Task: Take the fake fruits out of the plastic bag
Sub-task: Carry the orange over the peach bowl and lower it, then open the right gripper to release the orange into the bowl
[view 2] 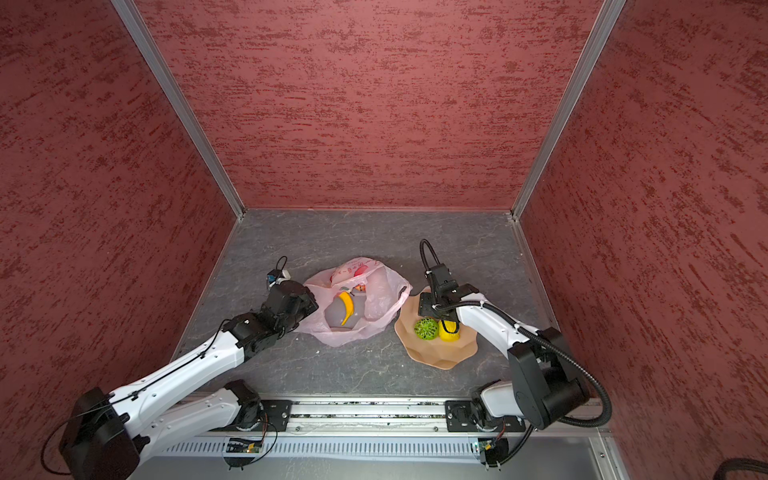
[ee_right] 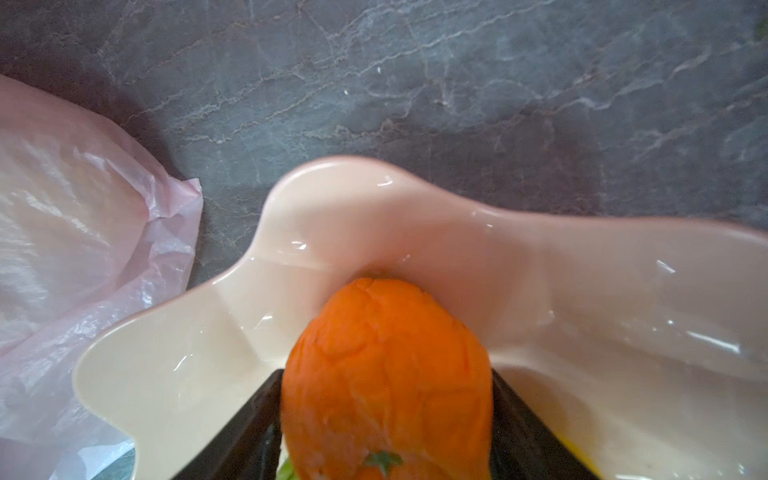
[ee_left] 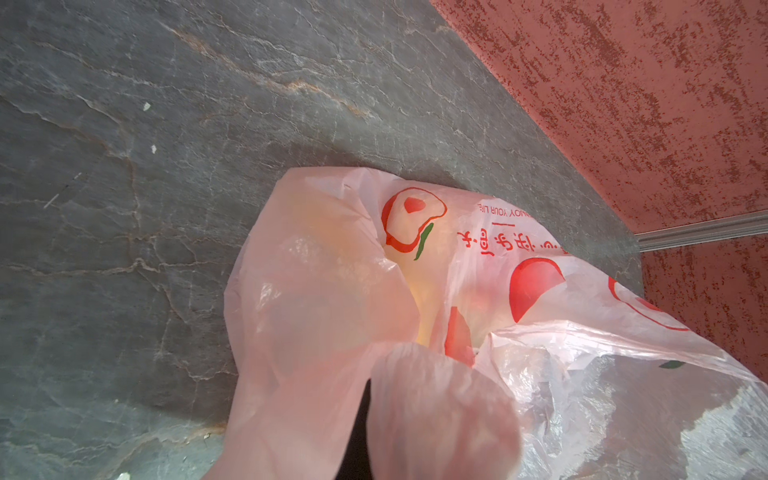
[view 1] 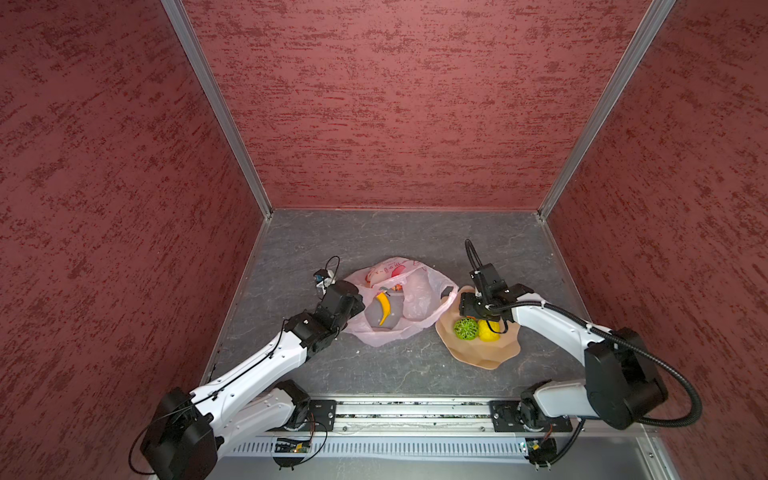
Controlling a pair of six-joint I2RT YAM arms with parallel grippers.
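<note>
The pale-pink plastic bag (view 1: 411, 299) (view 2: 374, 299) lies mid-table with its mouth open. A yellow banana (view 1: 384, 307) (view 2: 347, 306) shows inside it, and a red fruit (view 1: 399, 271) shows through the film at the back. My left gripper (view 1: 357, 308) (ee_left: 365, 415) is shut on the bag's left rim, and the film drapes over its fingers. My right gripper (view 1: 488, 318) (ee_right: 386, 374) hangs low over the tan dish (view 1: 482, 353) (ee_right: 374, 216) with both jaws against an orange (ee_right: 386, 365). A green lattice ball (view 1: 465, 328) (view 2: 426, 328) and a yellow lemon (view 1: 488, 331) (view 2: 449, 332) sit in the dish.
The dish stands right of the bag, and its rim almost touches the bag's right handle (view 1: 449, 291). Red textured walls close the table on three sides. A metal rail (view 1: 415, 415) carrying both arm bases runs along the front edge.
</note>
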